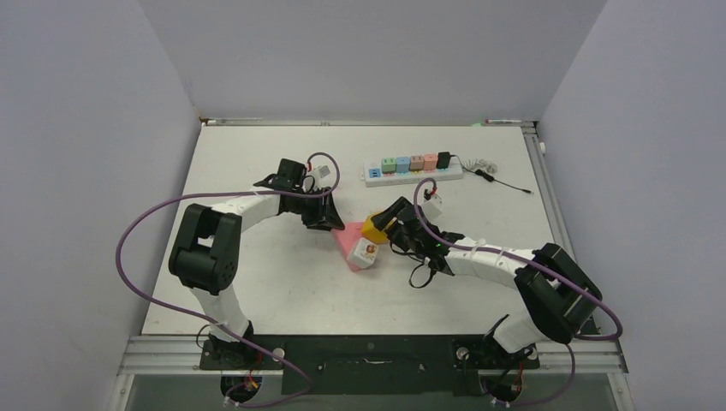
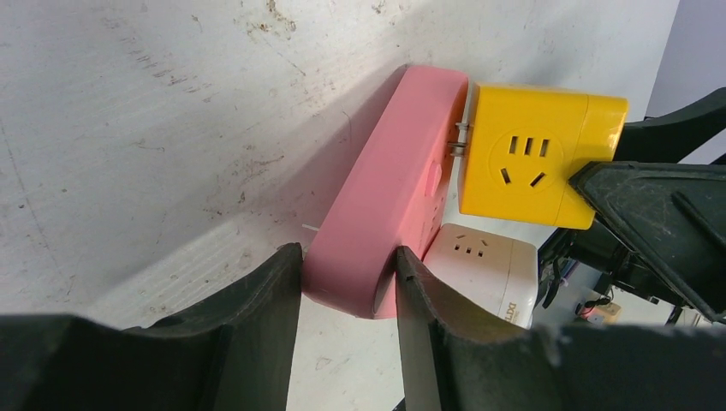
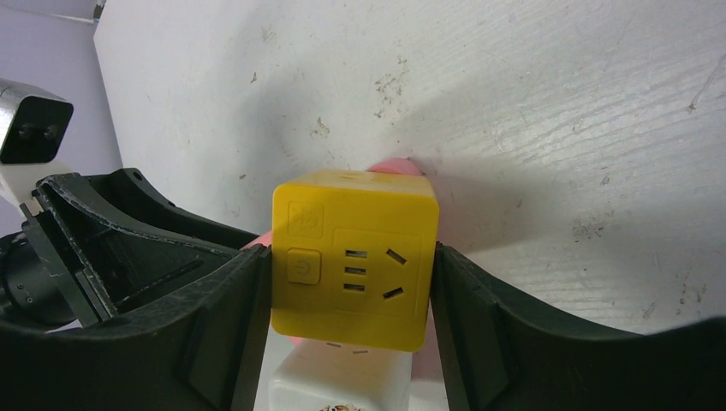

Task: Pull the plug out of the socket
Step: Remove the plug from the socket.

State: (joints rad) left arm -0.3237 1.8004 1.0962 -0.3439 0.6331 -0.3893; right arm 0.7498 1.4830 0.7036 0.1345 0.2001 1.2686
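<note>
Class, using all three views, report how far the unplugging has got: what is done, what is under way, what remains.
Done: the left hand clamps the pink plastic socket block, and the right hand grips the yellow cube plug. Under way: a gap shows bare metal prongs between them, so the plug looks partly out. Left: pull the prongs fully clear.
</note>
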